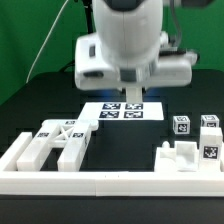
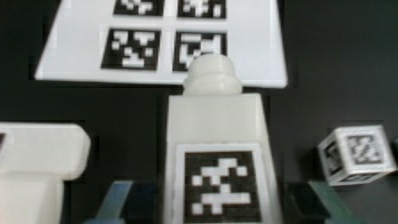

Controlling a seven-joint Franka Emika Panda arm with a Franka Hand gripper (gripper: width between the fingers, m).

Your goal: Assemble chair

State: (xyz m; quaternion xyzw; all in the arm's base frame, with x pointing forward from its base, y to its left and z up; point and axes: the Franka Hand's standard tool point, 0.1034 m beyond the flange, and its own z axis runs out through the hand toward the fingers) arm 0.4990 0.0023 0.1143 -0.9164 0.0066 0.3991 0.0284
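Note:
A white chair leg [image 2: 221, 120] with a rounded peg at one end and a square tag on its face lies between my fingers. My gripper [image 2: 224, 205] is closed on the leg, one finger [image 2: 121, 200] on each side of it. In the exterior view my gripper [image 1: 131, 96] hangs over the marker board [image 1: 124, 111] and hides all but the end of the leg. The cross-braced piece [image 1: 60, 134] and a blocky white part [image 1: 27, 150] lie at the exterior view's left. Small tagged parts [image 1: 209, 127] and another white part [image 1: 176, 156] lie at the right.
The marker board [image 2: 169, 40] lies just beyond the leg's peg. A white block [image 2: 43, 156] sits on one side of the leg and a small tagged cube [image 2: 358, 152] on the other. The low white border rail [image 1: 110, 181] runs along the front.

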